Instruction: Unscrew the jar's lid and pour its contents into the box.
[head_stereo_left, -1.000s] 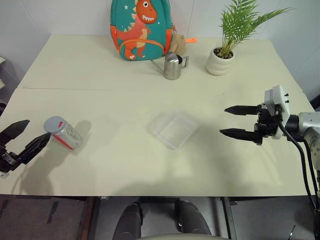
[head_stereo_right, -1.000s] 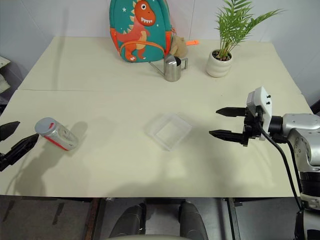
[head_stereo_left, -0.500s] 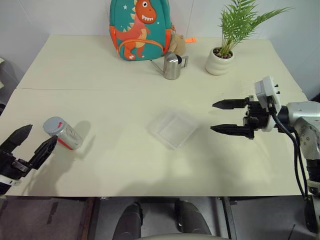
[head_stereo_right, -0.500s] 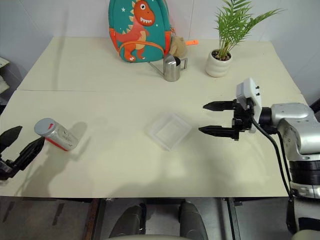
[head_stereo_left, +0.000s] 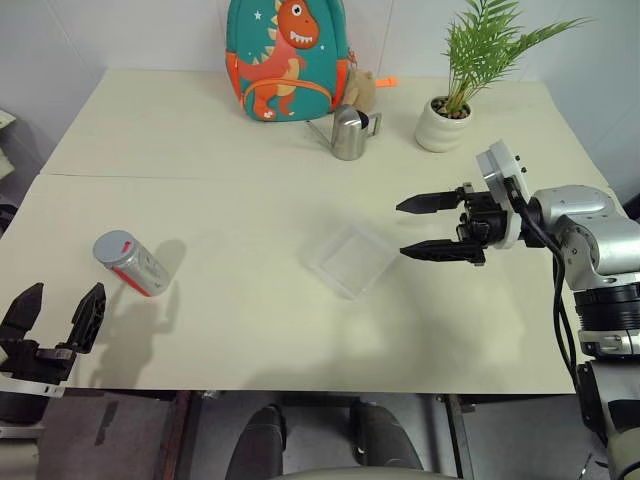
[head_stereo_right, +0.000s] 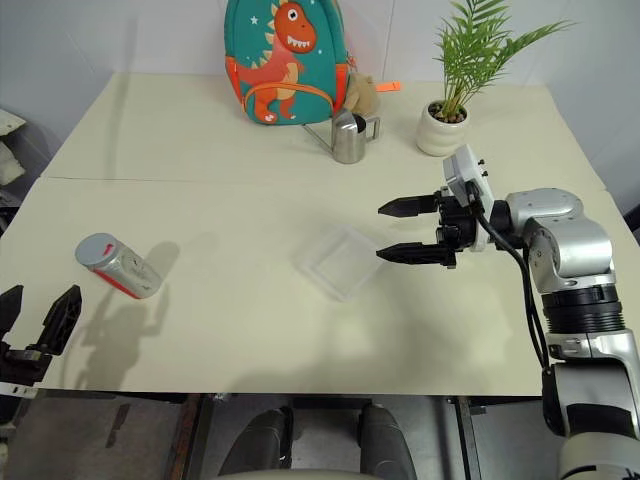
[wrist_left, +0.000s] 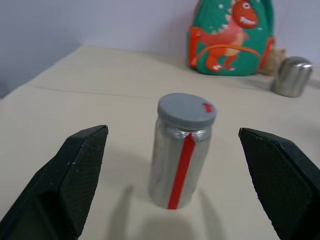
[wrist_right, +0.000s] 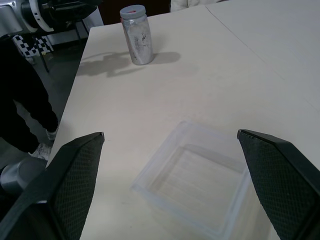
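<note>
On the table's (head_stereo_left: 250, 140) left side, the jar (head_stereo_left: 133, 264) is standing upright with its lid (head_stereo_left: 113, 245) screwed on, red label stripe facing the left gripper (head_stereo_left: 55, 320). That gripper is hanging at the near edge with both fingers spread wide, holding nothing, and the jar is sitting just past it, framed between the fingers in the left wrist view but not touched. The right gripper (head_stereo_left: 420, 226) is hovering just right of the box (head_stereo_left: 351, 259), jaws wide apart and empty too, pointing across toward the box. The box is lying flat mid-table, well apart from the jar.

So we're looking at the reach-for-the-jar step, I'd say. Tips for doing it cleanly: the left gripper is needing to come forward level, keeping the jar centred between the fingers, and close on the body below the lid, not on the lid itself, or there's nothing left for the other gripper to twist. It's a light metal cylinder, so a finger bumping one side first is probably tipping it or sending it rolling. I can't make out the pellet inside from here. Squeeze firm, since the wall looks slick. Backpack (head_stereo_left: 286, 57), steel can (head_stereo_left: 349, 132) and plant (head_stereo_left: 450, 98) are sitting at the back, out of the way.
</note>
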